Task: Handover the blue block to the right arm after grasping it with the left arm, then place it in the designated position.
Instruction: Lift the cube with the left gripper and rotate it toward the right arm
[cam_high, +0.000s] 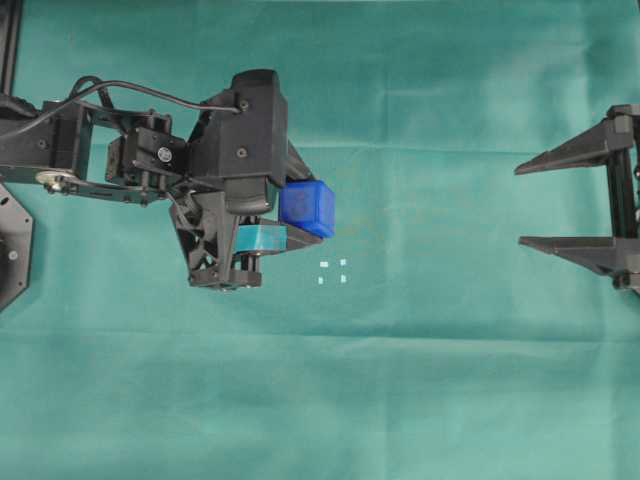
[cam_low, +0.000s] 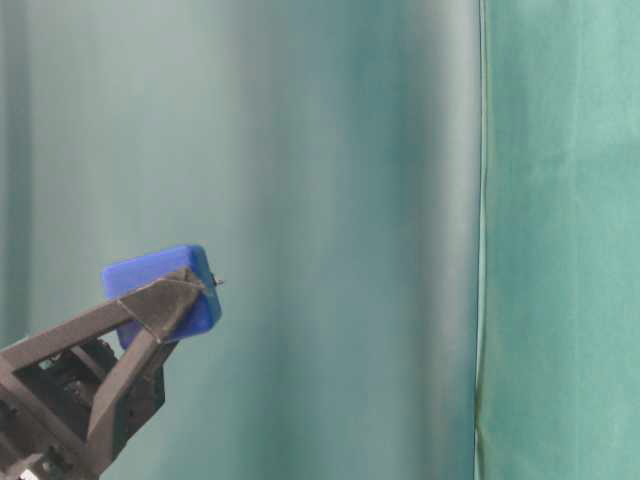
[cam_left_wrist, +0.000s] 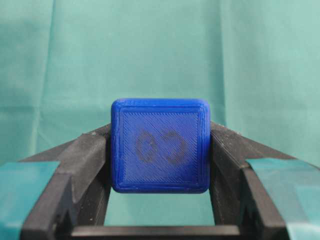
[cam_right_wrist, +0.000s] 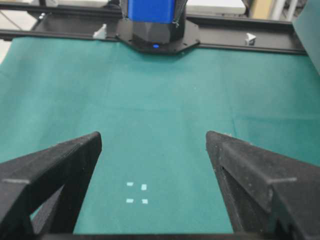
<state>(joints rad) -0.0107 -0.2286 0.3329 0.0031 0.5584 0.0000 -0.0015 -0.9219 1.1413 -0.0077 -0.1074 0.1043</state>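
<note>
Grasp done, handover pending: holding blue block (cam_high: 307, 208) aloft between left gripper (cam_high: 292, 212) pads, waiting well apart from wide-open, empty right gripper (cam_high: 530, 203), designated position (cam_high: 333, 271) below, unfilled.

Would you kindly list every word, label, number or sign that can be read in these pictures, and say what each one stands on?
No readable text in any view.
Blue block, held between the left gripper's fingers: a faint dark smudged mark of two rounded shapes on the face toward the camera, too blurred to read as letters or digits.
Four small white marks on the green cloth: plain squares, no writing.
Right gripper: no label visible.
</note>
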